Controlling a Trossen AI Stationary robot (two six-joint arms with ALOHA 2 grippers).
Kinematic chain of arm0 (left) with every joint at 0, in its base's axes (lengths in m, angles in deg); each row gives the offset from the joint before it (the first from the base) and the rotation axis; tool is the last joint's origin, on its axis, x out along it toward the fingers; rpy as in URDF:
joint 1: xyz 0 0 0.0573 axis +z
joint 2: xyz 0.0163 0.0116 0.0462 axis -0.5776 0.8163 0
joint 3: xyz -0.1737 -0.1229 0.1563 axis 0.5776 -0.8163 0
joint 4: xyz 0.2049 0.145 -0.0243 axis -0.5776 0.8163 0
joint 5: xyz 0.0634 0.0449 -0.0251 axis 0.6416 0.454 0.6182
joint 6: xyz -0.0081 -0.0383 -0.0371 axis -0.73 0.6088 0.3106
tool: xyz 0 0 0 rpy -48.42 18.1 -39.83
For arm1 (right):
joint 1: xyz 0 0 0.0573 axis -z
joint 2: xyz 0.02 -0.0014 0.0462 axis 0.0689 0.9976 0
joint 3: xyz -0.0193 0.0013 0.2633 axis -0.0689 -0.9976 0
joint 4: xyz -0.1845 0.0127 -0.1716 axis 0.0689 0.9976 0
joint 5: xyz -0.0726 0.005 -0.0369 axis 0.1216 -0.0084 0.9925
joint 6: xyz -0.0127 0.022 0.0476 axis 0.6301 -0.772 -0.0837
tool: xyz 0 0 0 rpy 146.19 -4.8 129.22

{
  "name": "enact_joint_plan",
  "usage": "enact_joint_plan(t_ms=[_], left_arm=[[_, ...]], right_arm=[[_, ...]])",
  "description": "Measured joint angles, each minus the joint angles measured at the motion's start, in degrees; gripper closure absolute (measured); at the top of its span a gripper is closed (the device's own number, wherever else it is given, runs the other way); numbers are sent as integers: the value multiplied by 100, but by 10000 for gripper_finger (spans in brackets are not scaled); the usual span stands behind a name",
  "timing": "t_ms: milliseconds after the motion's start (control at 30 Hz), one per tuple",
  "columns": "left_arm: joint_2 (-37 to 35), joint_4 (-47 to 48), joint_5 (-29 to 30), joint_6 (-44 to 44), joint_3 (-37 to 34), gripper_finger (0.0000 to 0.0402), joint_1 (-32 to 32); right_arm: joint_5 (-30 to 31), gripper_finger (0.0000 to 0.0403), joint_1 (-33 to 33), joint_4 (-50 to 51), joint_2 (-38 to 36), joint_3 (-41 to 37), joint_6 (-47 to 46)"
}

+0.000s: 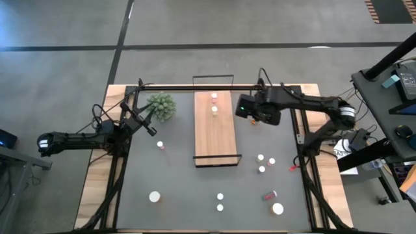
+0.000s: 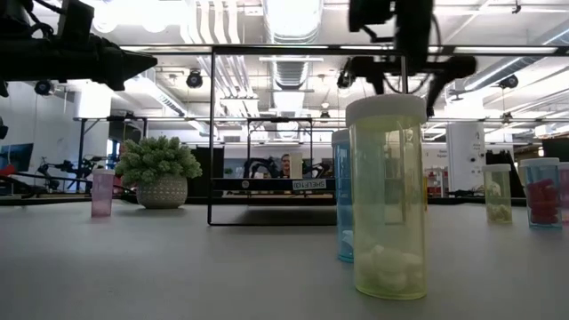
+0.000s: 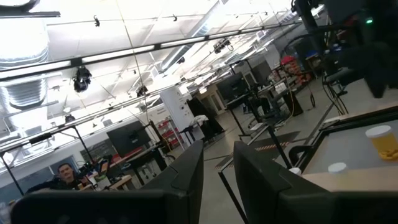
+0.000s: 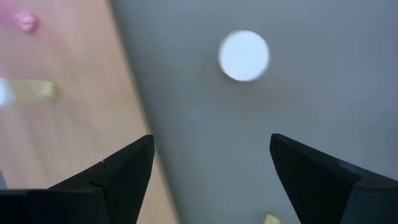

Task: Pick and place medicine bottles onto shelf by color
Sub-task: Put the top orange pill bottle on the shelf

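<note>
So the right gripper (image 1: 258, 114) hangs w/ jaws apart and empty just beside the shelf (image 1: 214, 140), which already carries two bottles (image 1: 214, 99) at its far end. Imo line up over a white cap (image 4: 244, 55) on the worktop before dropping — the rest sit scattered nearer the front. Left gripper (image 1: 144, 122) waits by the plant (image 1: 160, 105), jaws slightly apart.

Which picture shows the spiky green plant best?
The low view: the plant stands side-on, leaves and pot clear. The high view shows only its leafy top beside the shelf. Neither wrist view shows it.
</note>
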Motion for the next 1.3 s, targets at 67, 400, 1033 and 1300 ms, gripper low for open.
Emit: enact_joint_plan(t_ms=[67, 400, 1033, 1300], left_arm=[[-1, -1, -1, 0, 0, 330, 0], [0, -1, -2, 0, 0, 330, 1], [-1, 0, -2, 0, -1, 330, 0], [0, -1, 0, 0, 0, 330, 1]], right_arm=[[47, 92, -78, -156, -198, -340, -255], [102, 64, -61, -439, -313, -959, -487], [302, 18, 711, -1747, 39, -1794, 173], [36, 18, 1085, -2522, 54, -2269, 510]])
